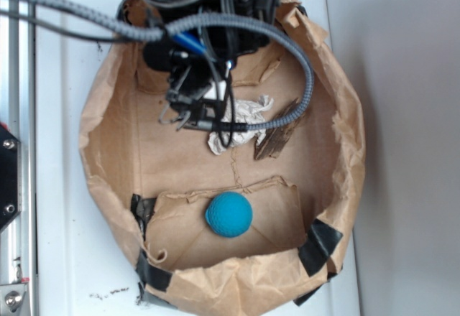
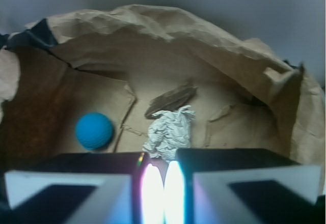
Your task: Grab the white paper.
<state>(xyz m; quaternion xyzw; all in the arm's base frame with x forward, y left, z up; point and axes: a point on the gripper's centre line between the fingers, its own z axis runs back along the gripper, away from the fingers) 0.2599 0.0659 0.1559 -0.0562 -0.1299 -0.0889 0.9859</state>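
The black WidowX arm [image 1: 194,14] reaches in from the top edge of the exterior view, its wrist pointing downward. A braided gray cable [image 1: 287,43] arcs over the arm and loops back toward the gripper [image 1: 188,118], while darker wires hang beside a blue fitting near the wrist. In the wrist view, the gripper [image 2: 163,191] fills the lower frame, its two fingers [image 2: 76,193] drawn nearly together with only a thin bright slit between them.

White paper [image 2: 170,131]: crumpled off-white wad, lying on brown bag floor, partly hidden in exterior view.
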